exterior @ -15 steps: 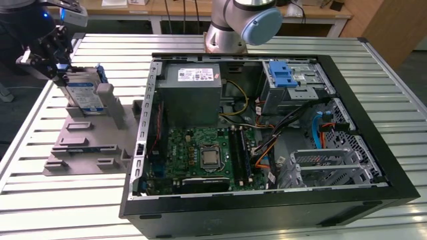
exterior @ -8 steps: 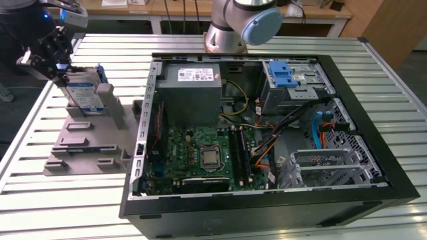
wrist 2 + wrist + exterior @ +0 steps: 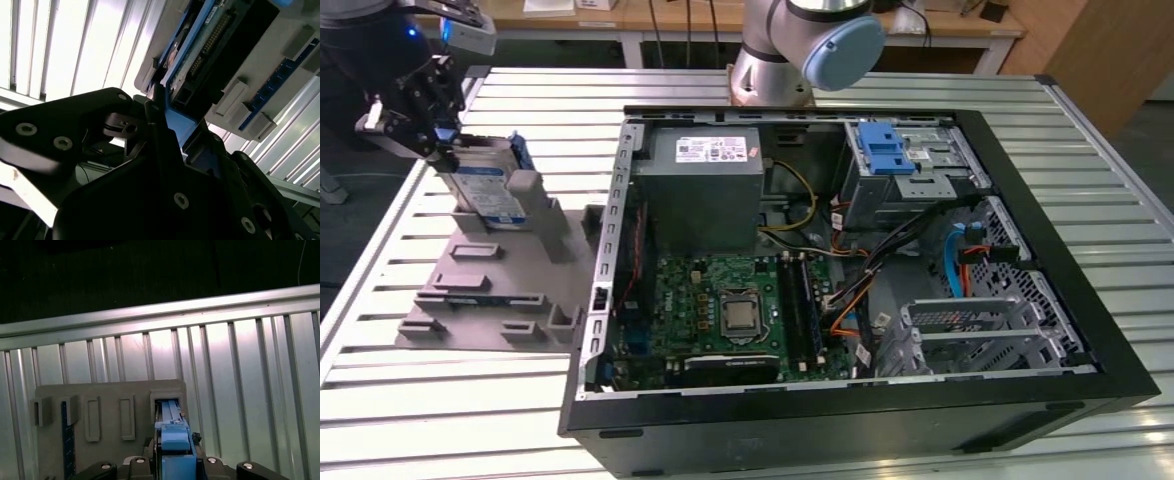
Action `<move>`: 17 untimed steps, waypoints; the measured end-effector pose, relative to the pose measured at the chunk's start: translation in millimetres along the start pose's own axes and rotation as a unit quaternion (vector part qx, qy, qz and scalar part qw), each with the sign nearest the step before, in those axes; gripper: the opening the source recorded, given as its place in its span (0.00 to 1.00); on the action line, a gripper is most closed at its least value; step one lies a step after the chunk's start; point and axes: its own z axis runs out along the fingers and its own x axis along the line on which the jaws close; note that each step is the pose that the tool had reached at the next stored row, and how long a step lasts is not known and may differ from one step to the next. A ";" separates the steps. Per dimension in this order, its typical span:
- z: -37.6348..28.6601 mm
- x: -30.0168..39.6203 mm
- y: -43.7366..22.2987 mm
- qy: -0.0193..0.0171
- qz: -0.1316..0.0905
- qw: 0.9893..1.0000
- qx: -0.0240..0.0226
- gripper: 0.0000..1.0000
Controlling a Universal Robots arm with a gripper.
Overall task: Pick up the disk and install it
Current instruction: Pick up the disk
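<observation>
Gripper (image 3: 438, 140) sits upper left of the exterior view, over the grey holder (image 3: 494, 290) on the slatted table (image 3: 454, 400). It's clamped on the disk (image 3: 491, 195). In the second wrist view the black fingers (image 3: 150, 117) sit either side of the blue bracket with no gap visible, gripper (image 3: 176, 127) centred on the bracket's end. Same in the first wrist view: gripper (image 3: 172, 462) has the blue bracket squeezed between the pads. Disk stands on edge in the holder's slot, leaning slightly, blue-and-white label facing the camera in the exterior view, bracket along its far edge. Can't tell whether it's lifted off the slot floor. The second wrist view shows the disk (image 3: 205, 45) from its connector end, pin rows visible, with the holder (image 3: 260, 60) right beside it. The first wrist view shows the disk (image 3: 172, 437) edge-on inside the holder (image 3: 110, 415), table (image 3: 240, 365) slats beyond. The open case (image 3: 854, 430) lies flat, filling centre and right of the exterior view, just beside the holder. Inside it: PSU (image 3: 700, 175) upper left, board (image 3: 720, 310) below it, blue latch (image 3: 887, 150) on the drive cage upper right. Arm (image 3: 787, 50) base at top centre, behind the case.
</observation>
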 end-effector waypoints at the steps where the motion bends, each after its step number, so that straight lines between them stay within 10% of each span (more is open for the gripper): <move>1: 0.0 0.0 0.0 0.000 0.000 1.000 0.000 0.38; 17: 0.0 2.2 2.0 0.001 -0.056 0.998 0.000 0.37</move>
